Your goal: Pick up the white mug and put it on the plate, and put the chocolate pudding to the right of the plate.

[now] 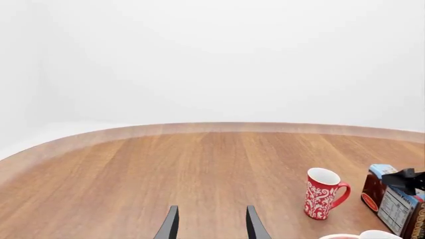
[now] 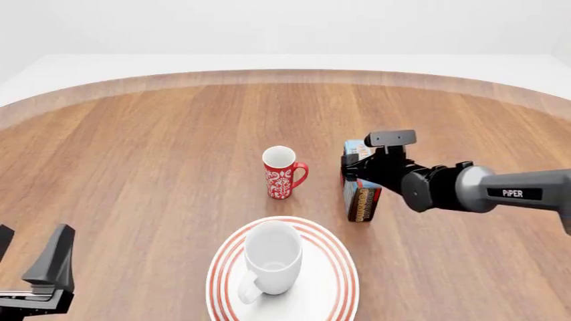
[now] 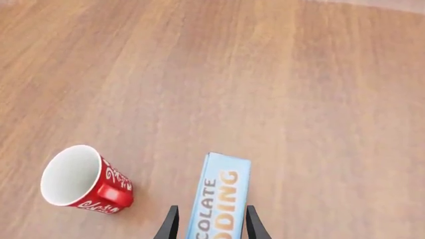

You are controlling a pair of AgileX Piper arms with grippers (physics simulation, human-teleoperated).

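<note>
Nearest to me in the front view, the left gripper sits low at the table's near left edge, fingers spread apart with nothing between them; the left wrist view shows the same, two dark fingertips parted over bare wood. Just ahead, centre, the plate with its red rings lies flat, and the white mug stands upright on it, handle turned toward my side and to the left. So the mug is on the plate.

Moving farther out, the red mug with the white floral pattern stands upright beyond the plate, handle pointing right, apart from the plate rim. Right of it, near but not touching, the chocolate pudding stands on edge, beyond the plate and to its right.

My right gripper reaches in from the right and is over the top of that carton. In the right wrist view I see the carton's light blue lettered face running between the two fingertips, jaws narrow around it; whether the pads actually press the sides, I cannot tell. The red mug shows beside it there too.
</note>
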